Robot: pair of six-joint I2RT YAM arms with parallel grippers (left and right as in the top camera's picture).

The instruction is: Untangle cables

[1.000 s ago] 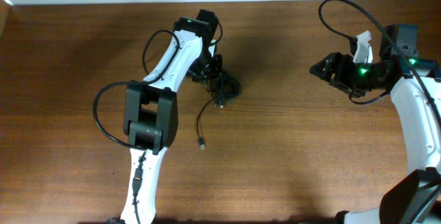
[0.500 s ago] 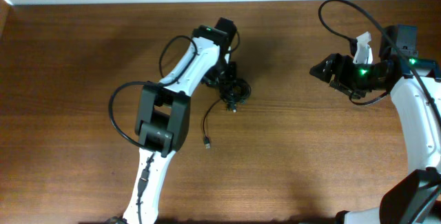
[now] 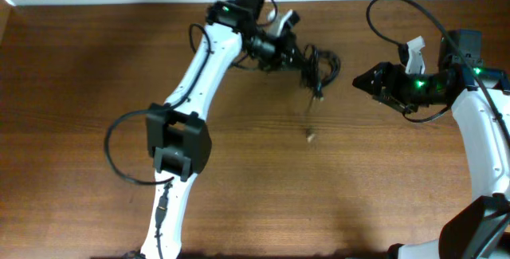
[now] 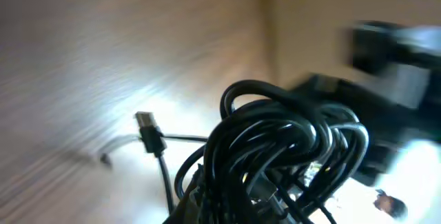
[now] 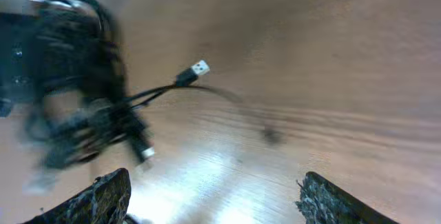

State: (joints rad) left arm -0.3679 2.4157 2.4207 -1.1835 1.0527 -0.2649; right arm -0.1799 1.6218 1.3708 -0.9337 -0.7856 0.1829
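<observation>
Your left claw (image 3: 296, 52) is clamping the knotted bundle of thin black cables (image 3: 320, 64), lifting it near the worktop's (image 3: 80, 92) far edge, with one USB plug (image 5: 200, 67) trailing loose. Your right claw (image 5: 213, 207) is gaping wide and holding nothing, facing the bundle from nearby

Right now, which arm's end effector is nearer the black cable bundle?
Left. The left end effector grips the cable bundle; the right end effector sits apart, open, facing it.
</observation>
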